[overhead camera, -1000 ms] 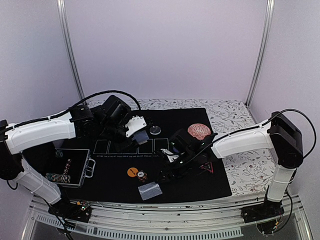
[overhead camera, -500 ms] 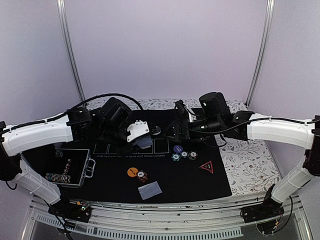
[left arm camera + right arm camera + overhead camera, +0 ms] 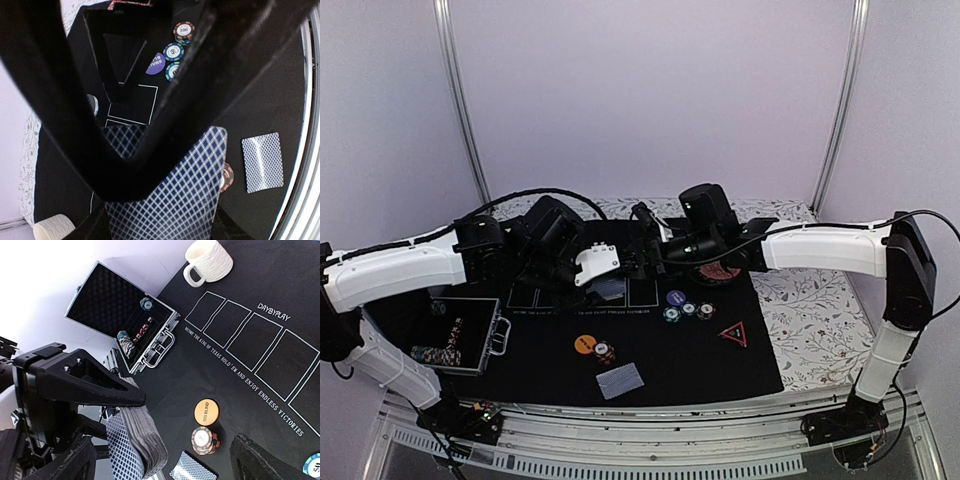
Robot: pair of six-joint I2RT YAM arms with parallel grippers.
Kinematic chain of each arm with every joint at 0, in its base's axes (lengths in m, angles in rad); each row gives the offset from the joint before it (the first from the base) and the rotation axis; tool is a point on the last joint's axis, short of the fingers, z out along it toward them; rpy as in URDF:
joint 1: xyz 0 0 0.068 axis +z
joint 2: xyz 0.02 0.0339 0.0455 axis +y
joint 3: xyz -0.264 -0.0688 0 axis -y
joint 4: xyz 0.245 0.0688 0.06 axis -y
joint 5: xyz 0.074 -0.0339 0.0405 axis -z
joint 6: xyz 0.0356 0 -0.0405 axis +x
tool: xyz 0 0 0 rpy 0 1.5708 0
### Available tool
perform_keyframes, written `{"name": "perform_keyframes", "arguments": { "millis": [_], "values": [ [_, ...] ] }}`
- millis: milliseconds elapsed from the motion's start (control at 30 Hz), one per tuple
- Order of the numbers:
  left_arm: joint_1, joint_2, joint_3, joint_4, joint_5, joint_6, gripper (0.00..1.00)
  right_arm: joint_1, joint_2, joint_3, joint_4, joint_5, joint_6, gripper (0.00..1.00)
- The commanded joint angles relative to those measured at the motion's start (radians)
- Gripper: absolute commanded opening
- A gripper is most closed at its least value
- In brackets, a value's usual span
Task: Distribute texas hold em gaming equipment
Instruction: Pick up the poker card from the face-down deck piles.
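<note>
My left gripper (image 3: 598,272) is shut on a deck of blue-patterned playing cards (image 3: 172,200), held above the black mat's back left. My right gripper (image 3: 642,258) is open right beside that deck; the deck (image 3: 142,442) sits near its left finger. On the mat lie one face-down card (image 3: 620,380), an orange disc (image 3: 583,343) beside a small stack of red striped chips (image 3: 605,352), a purple disc (image 3: 675,297), three striped chips (image 3: 688,310) and the red-edged triangle marker (image 3: 733,333). I see no black disc.
An open metal chip case (image 3: 460,340) sits at the mat's left edge. A cream mug (image 3: 209,260) stands at the mat's back. The red patterned bowl (image 3: 722,270) is partly hidden under my right arm. The black mat (image 3: 760,370) has printed card boxes.
My right arm lifted from the mat's middle, swung to the back, then moved left to the deck. The purple disc and three chips now show where it was. The left arm barely moved.
</note>
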State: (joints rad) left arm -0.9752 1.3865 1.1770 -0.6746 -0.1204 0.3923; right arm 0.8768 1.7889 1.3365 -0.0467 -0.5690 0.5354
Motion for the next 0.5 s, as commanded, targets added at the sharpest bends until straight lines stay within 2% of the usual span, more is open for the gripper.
{"name": "perform_keyframes", "arguments": {
  "millis": [0,233,467],
  "values": [
    [-0.013,-0.003,0.011,0.014,0.005,0.001,0.54,0.002,0.029,-0.001,0.055,-0.046,0.007,0.93],
    [-0.013,-0.009,0.006,0.020,0.003,0.000,0.53,-0.001,0.027,-0.016,-0.013,0.037,0.000,0.83],
    [-0.013,-0.017,0.003,0.024,-0.011,0.001,0.50,0.000,0.008,-0.010,-0.058,0.067,-0.015,0.63]
  ]
}}
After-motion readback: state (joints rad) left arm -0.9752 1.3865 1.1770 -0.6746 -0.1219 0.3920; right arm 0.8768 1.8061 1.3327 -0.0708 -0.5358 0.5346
